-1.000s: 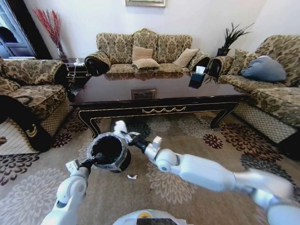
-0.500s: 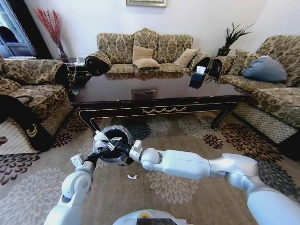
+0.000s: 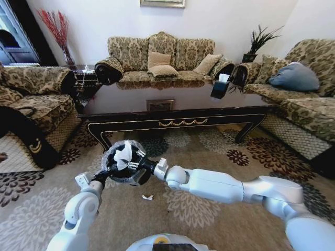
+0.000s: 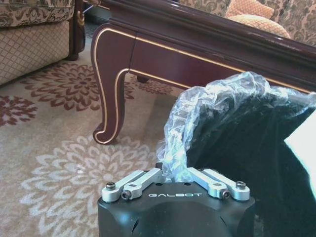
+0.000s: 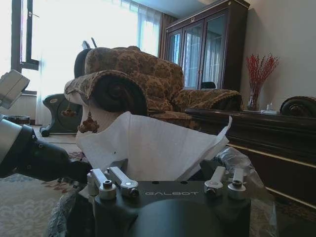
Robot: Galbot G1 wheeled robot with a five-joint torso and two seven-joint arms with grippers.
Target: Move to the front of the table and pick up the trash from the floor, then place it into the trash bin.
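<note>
White napkin sits loose in the right tool over the trash bin, whose rim the left tool grips

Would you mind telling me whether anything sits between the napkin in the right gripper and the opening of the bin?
Nothing visible does. The right gripper is releasing the white napkin directly over the trash bin, whose liner-edged rim the left gripper grips. The mouth looks open beneath it.

Glossy dark wood table, crinkly clear plastic bin liner, soft white paper napkin
</note>
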